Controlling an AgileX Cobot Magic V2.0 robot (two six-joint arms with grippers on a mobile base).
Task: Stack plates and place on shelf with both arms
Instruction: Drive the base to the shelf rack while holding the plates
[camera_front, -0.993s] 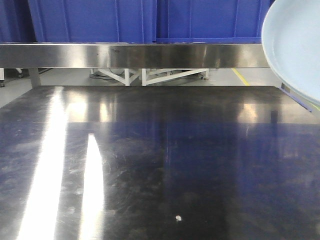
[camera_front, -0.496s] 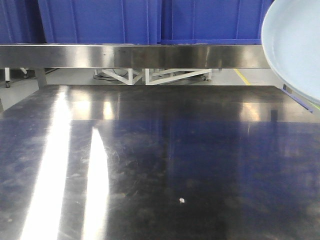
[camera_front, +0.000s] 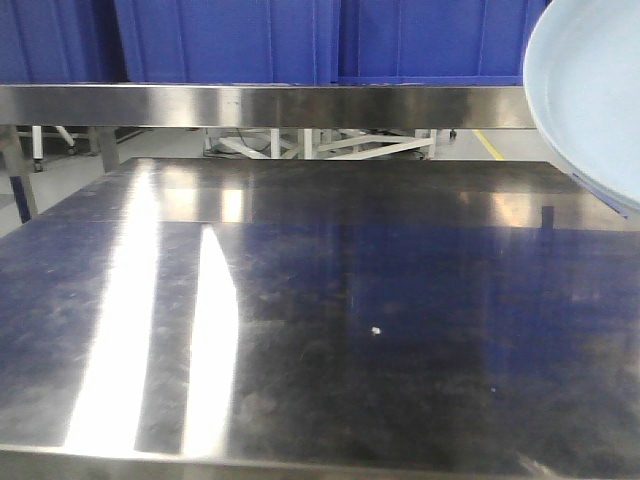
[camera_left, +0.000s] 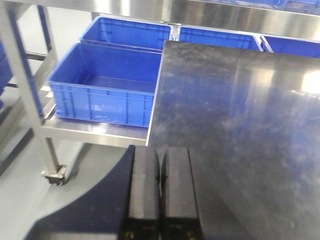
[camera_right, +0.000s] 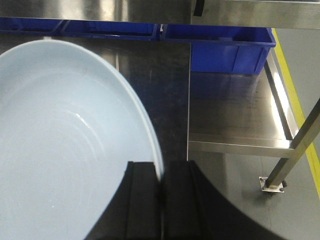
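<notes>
The right gripper (camera_right: 161, 195) is clamped on the rim of a pale blue-white plate (camera_right: 65, 140). Its two black fingers (camera_right: 142, 200) sit close together with the thin edge of the rim pinched between them. The plate is held in the air, tilted, over the right part of the steel table (camera_right: 150, 65). In the front view it fills the top right corner (camera_front: 590, 90), cut off by the frame, with a thin blue line along its lower edge. Whether a second plate lies beneath it I cannot tell.

The left gripper (camera_left: 161, 180) has its fingers drawn together, leaving only a slit between them, and holds nothing. It hangs at the table's left edge.

The table top is dark and streaked with glare, and a small white speck (camera_front: 375, 330) lies on it. Past its far edge runs the steel front of a shelf (camera_front: 300, 105), with blue crates (camera_front: 250, 40) behind it. To the table's left, a low rack (camera_left: 95, 131) carries more blue crates (camera_left: 105, 87)
</notes>
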